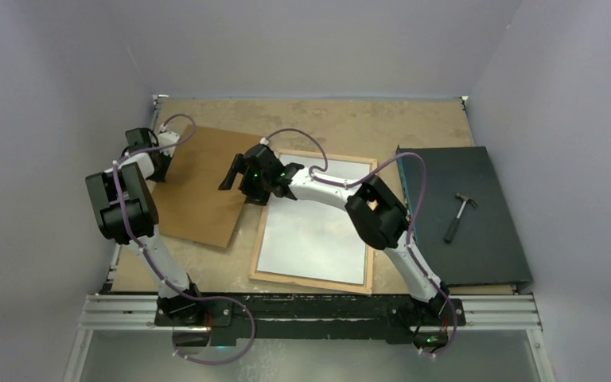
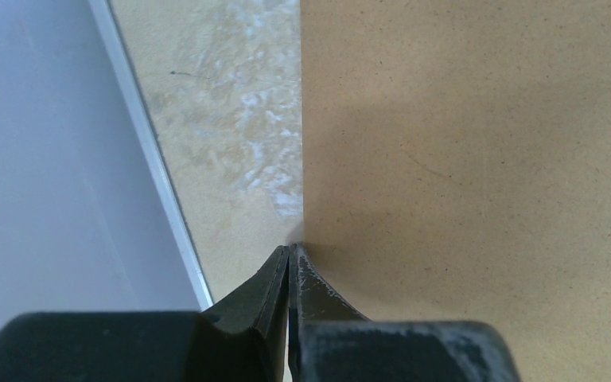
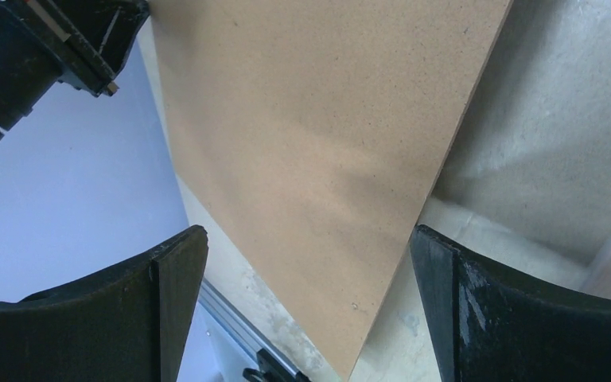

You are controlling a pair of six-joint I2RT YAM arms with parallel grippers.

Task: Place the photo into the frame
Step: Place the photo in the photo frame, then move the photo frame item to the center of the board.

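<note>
You have the frame [image 1: 310,280] lying flat near the middle of the table [image 1: 382,119], light wood side up, its long sides running away from the arm bases. A pale sheet fills it rail to rail. From above that looks like the photo [image 1: 318,235] lying white side up, though the overhead view is too coarse to be sure. The right arm [image 1: 374,211] crosses over the far part of it.

To the left of the frame you have the brown board [image 1: 207,191], turned at a slant, its near right corner close to the frame's left rail. Both grippers are at this board, not at the frame. Your left gripper [image 2: 290,248] is closed tight, finger against finger, with nothing between them. Its tips point down right at the board's left edge, with bare table on one side and board on the other. Your right gripper [image 3: 306,232] stands wide open above the board's right side and holds nothing (its wrist camera shows the board's corner in the gap between the two fingers [image 3: 167,302], neither one touching it). That same camera catches the left gripper at the board's opposite edge.

At the right edge of the table sits the dark mat [image 1: 477,239], with the hammer [image 1: 459,215] lying on it, well apart from both grippers.
</note>
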